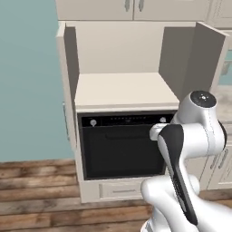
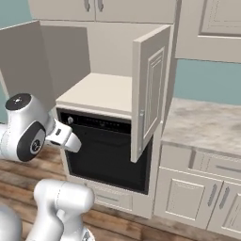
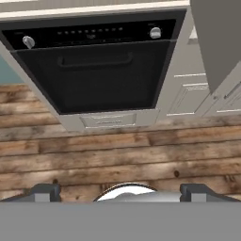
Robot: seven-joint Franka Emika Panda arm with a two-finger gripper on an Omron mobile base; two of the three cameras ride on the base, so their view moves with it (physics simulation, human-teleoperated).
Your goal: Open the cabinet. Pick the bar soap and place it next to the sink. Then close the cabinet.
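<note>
The cabinet (image 1: 122, 59) is found with both doors swung wide, so the opening step is judged complete and closing the cabinet is the step in hand. The plain cream interior and its flat shelf (image 1: 124, 89) are seen bare in both base views; no bar soap can be made out there, and its location cannot be told. The doors and their edges should be checked before any push is committed.

The pincer (image 3: 120, 190) is pointed down toward the wooden floor (image 3: 117, 150) in front of the black oven (image 3: 94, 70). Its two dark fingertips (image 3: 44, 190) are set wide apart near the bottom corners of the hand view, with nothing between them. The arm should be raised and turned toward the doors, and both should be pushed shut.

The doors are raised-panel and matte cream. The oven front is glossy black with two round knobs. The countertop (image 2: 207, 124) beside the cabinet is mottled grey stone.
</note>
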